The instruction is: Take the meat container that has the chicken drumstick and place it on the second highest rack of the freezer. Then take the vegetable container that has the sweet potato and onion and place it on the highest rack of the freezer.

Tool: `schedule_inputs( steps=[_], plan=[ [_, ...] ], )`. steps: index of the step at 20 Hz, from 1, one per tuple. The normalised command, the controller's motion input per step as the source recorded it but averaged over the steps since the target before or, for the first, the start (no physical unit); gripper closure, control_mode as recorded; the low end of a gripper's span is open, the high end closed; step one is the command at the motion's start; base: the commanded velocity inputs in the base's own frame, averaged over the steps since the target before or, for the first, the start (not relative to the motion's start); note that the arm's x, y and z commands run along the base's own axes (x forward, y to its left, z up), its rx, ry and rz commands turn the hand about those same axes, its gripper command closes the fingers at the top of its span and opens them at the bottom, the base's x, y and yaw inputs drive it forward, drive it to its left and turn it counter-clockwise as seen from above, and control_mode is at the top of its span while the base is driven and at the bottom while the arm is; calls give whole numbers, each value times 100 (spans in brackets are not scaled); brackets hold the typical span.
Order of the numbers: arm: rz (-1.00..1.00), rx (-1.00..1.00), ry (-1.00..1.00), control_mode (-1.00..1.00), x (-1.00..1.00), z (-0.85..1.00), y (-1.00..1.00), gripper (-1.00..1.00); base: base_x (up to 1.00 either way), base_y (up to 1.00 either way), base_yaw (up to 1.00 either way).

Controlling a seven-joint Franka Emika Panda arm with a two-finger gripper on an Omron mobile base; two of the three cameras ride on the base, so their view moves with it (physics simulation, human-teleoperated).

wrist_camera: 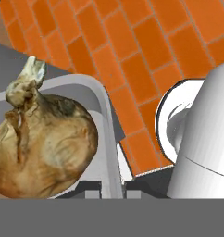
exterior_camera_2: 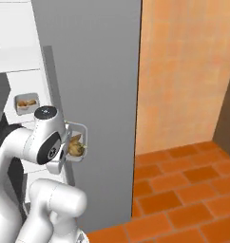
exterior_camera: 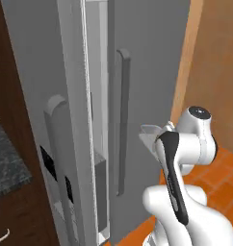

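Left base view: the tall silver-grey freezer (exterior_camera: 147, 72) stands with its door ajar, a long vertical grey bar handle (exterior_camera: 121, 120) on its front. Just right of that handle, a pale translucent tray (exterior_camera: 151, 133) is carried at the end of the white arm.

Right base view: the same tray (exterior_camera_2: 79, 142) hangs in front of the freezer's grey side, an onion (exterior_camera_2: 76, 147) – round, yellowish-brown – inside it. Left of it, on a white freezer shelf (exterior_camera_2: 17, 64), sits another small tray (exterior_camera_2: 26, 102) (contents too small to name).

Hand view: the onion (wrist_camera: 42, 146) lies against the tray's grey rim (wrist_camera: 107, 134) above orange floor tiles (wrist_camera: 141, 55). The gripper (wrist_camera: 111, 190) pinches that rim.
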Motion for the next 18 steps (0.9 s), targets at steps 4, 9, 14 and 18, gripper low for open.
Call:
schedule_inputs(
  steps=[4,9,14,18],
  plan=[
    [0,0,0,100,0,0,0,100,29,-13,57],
    [0,0,0,100,0,0,0,100,31,-13,56],
    [0,0,0,100,0,0,0,100,32,-28,54],
    [0,0,0,100,0,0,0,100,27,-38,52]
  ],
)
